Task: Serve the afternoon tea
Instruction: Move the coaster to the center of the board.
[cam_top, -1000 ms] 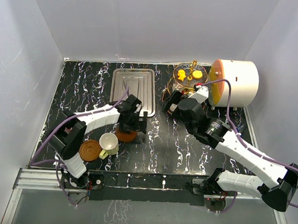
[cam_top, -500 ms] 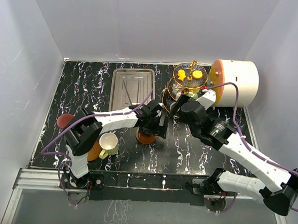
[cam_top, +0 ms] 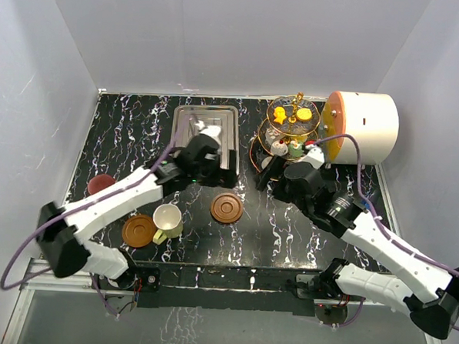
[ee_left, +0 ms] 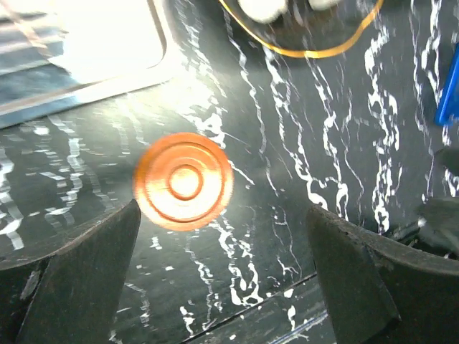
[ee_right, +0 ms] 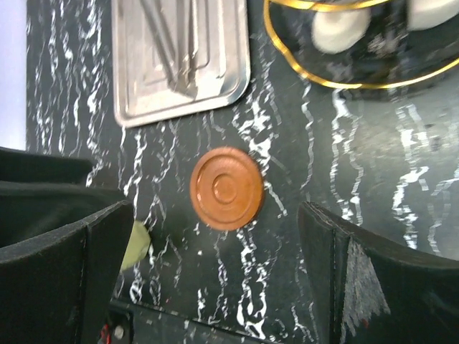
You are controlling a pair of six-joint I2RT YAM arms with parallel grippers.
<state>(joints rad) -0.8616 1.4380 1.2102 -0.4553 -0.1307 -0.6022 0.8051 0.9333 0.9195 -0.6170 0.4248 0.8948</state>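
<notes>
Hovering over the near end of the steel tray (cam_top: 195,128), the left gripper (ee_left: 224,213) has its jaws wide apart and holds nothing. One brown saucer (cam_top: 227,207) lies flat and bare on the black marble table (cam_top: 123,136), close to the middle. From the left wrist view it is just in front of the claw, a little toward the left finger. It is round, so no side is better for a grip. The right gripper (ee_right: 215,209) is also spread wide and empty, and it looks down at the same saucer from the side of the stand.

The cups are nearer to the left arm. The cream cup (cam_top: 168,218) stands upright just beside the second saucer (cam_top: 138,230), and it seems empty. The maroon cup (cam_top: 100,184) is well apart, at the left edge.

The three-tier stand (cam_top: 289,129) carries yellow and orange cakes (cam_top: 292,113) on top and white cakes (ee_right: 337,30) lower. The tray holds some thin metal utensils; their kind cannot be told.

Probably a cup goes on the middle saucer next, and this is work for the left arm.
</notes>
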